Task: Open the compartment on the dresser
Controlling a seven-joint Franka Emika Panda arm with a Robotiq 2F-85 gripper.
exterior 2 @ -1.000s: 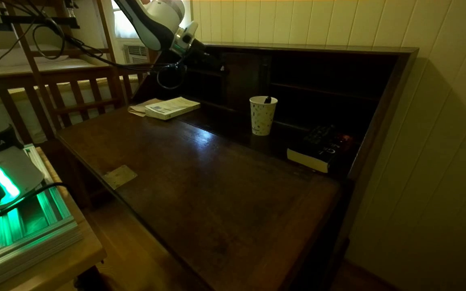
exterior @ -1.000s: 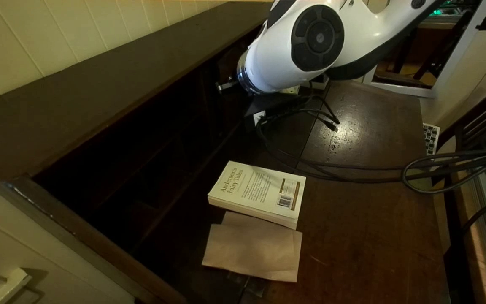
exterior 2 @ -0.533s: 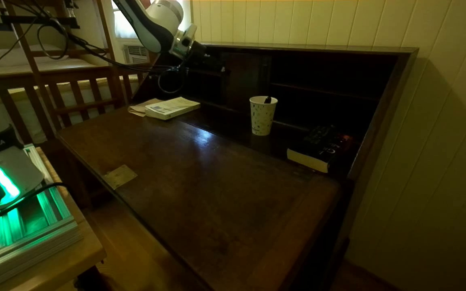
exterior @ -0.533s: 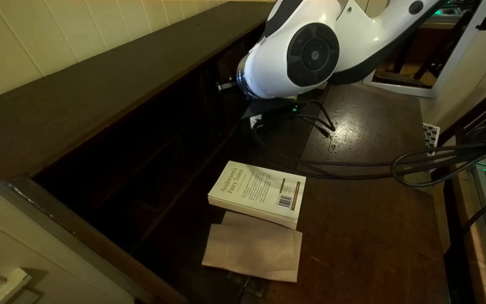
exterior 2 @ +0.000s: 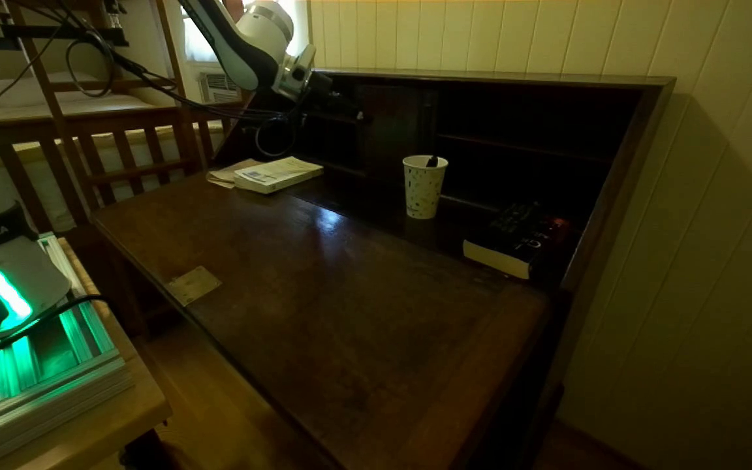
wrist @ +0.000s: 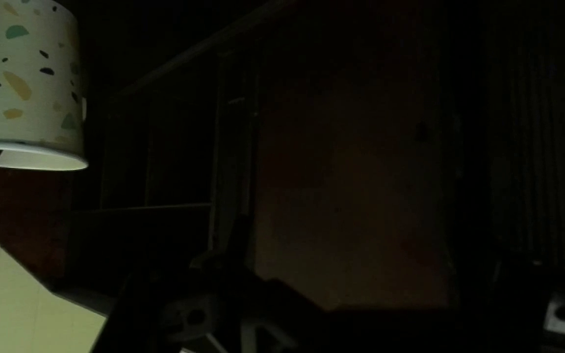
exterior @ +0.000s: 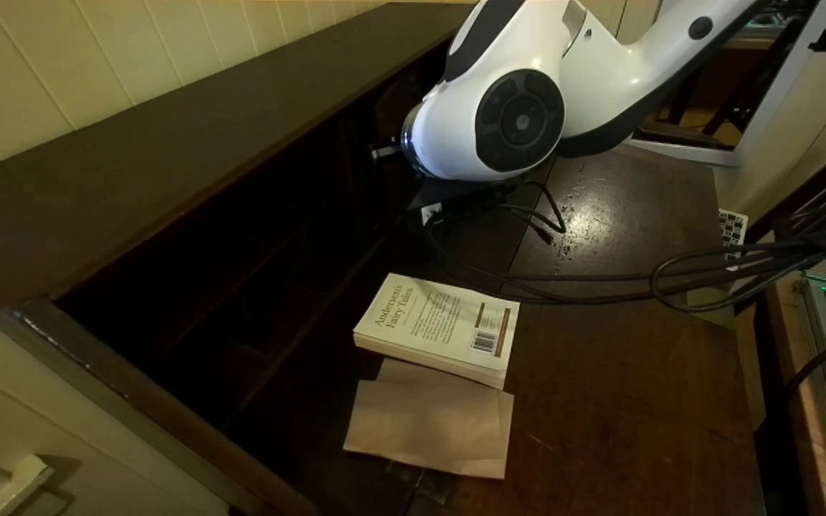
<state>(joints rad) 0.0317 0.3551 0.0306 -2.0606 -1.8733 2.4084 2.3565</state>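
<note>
The dresser [exterior 2: 297, 294] is dark brown, with a wide flat top and a raised back row of cubbies; it shows in both exterior views [exterior: 621, 401]. The compartment [exterior 2: 397, 121] has a plain flat dark door at the middle of that row, and the door looks shut. In the wrist view the compartment door [wrist: 351, 206] fills the middle, very dim. My gripper [wrist: 368, 245] is open, its dark fingers wide apart at the two sides of the door. In an exterior view my gripper [exterior 2: 358, 116] is in front of the door's left edge. Contact is too dark to tell.
A speckled white cup [exterior 2: 423, 189] stands before the cubbies and shows in the wrist view [wrist: 27, 88]. A pale book [exterior: 442, 326] and brown paper [exterior: 431, 426] lie on the dresser top. A black book [exterior 2: 519, 238] lies near its end. Cables [exterior: 599, 287] hang from the arm.
The arm and gripper have moved slightly lower along the cubby front. The cables have shifted with them. The door and the objects on the dresser look unchanged.
</note>
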